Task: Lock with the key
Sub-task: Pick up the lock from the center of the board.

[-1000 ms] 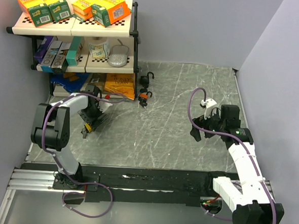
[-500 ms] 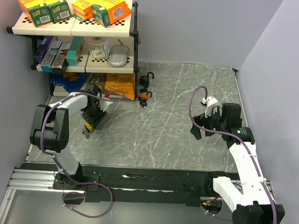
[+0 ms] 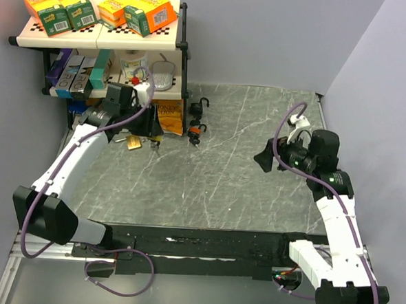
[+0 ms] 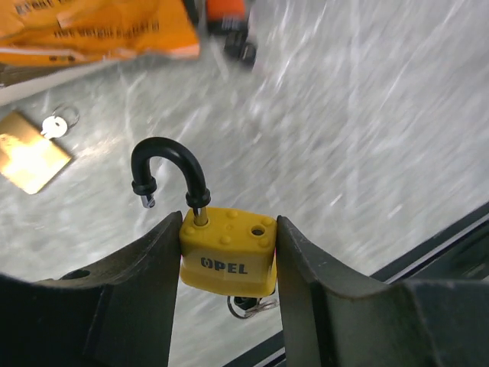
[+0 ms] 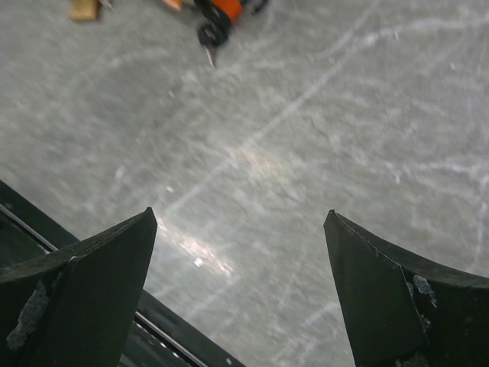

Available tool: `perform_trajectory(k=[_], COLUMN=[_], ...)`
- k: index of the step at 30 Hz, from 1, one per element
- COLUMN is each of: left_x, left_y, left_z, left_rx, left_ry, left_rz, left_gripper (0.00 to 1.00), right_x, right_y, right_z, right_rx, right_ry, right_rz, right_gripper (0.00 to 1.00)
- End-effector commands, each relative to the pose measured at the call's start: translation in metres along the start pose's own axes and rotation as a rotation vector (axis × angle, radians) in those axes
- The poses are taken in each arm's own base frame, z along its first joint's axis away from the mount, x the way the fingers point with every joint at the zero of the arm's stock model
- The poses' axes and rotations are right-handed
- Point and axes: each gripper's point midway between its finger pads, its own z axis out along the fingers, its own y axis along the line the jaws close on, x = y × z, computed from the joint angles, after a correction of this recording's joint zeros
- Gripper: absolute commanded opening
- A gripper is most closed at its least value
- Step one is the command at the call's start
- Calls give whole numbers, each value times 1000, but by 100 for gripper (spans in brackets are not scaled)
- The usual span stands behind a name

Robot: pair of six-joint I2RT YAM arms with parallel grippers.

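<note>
My left gripper (image 4: 228, 223) is shut on a yellow padlock (image 4: 228, 252) marked OPEL and holds it above the table. Its black shackle (image 4: 164, 164) stands open, one end out of the body. A key on a ring (image 4: 250, 304) hangs under the padlock. In the top view the left gripper (image 3: 149, 129) is in front of the shelf's foot, and the yellow padlock is hidden by it. My right gripper (image 5: 238, 229) is open and empty above bare table, and in the top view it (image 3: 264, 159) is at the right.
A brass padlock (image 3: 134, 143) with a key lies on the table by the left gripper, also in the left wrist view (image 4: 29, 159). An orange padlock (image 3: 197, 132) and a black one (image 3: 199, 110) lie near the shelf (image 3: 99, 39). An orange bag (image 3: 165, 115) lies under it.
My left arm has stretched out and moved back and right, from the table's left side to the front of the shelf. The right gripper has shifted up and slightly back.
</note>
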Motion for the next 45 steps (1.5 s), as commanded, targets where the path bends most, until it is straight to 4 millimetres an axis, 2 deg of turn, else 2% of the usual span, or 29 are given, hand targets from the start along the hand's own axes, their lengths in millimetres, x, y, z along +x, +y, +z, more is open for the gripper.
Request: perform_trajectory(k=[1,2,3,5,6,8,9,11,12,13,14,15,16,17,20,24,28,32,37,45], left_x=[-56,-70,-69,-76,-83,-88,-95,-98,-105,-105,-107,-114,-114,-118,-125,-128,-142,-142,-143,-140], left_y=[-35,-50,-75,-96,-116,-127,-140,-148,-159,-164,-171,-188,-194,-208,-229,-252,-271,-283,-294,-304], left_z=[-19,-27,-25,-24,-25,-15,-14,-4,-5,5,6,2,11,8,19,35,34,36,33,26], left_rx=[82,122,165,188,229,239,275,277,276,265,269,295,300,329,372,431,483,516,576,637], left_ry=[-222,-294,-294,-322,-341,-341,-352,-350,-363,-351,-350,-361,-348,-350,-346,-308,-314,-295,-268,-231], left_rz=[-312,-294,-273,-302,-299,-381,-426,-469,-492,-500,-508,-520,-527,-525,-558,-632,-643,-656,-661,-699], left_gripper=[1,1,1,1,1,1,1,1,1,1,1,1,1,1,1,1,1,1,1,1], right_x=[-60,-64,-67,-73,-75,-79,-80,-85,-87,-87,-91,-92,-92,-96,-97,-92,-98,-107,-111,-114], right_y=[29,31,34,38,35,34,29,27,27,27,32,35,38,50,61,70,57,54,51,44], right_z=[-7,-7,-7,-8,-6,-5,-4,-4,-4,-3,-3,-3,-3,-4,-2,9,22,29,39,46], right_rx=[-112,-113,-120,-127,-118,-106,-73,-55,-51,-54,-69,-80,-89,-120,-135,-150,-64,-30,-5,36], right_ry=[-176,-188,-198,-215,-213,-218,-220,-239,-247,-252,-264,-269,-276,-291,-302,-288,-302,-337,-363,-396], right_rz=[29,27,35,28,45,68,107,141,167,173,162,146,124,72,46,89,122,100,77,40], right_gripper=[99,99,100,100,100,100,100,100,100,100,99,99,99,99,99,99,99,96,86,63])
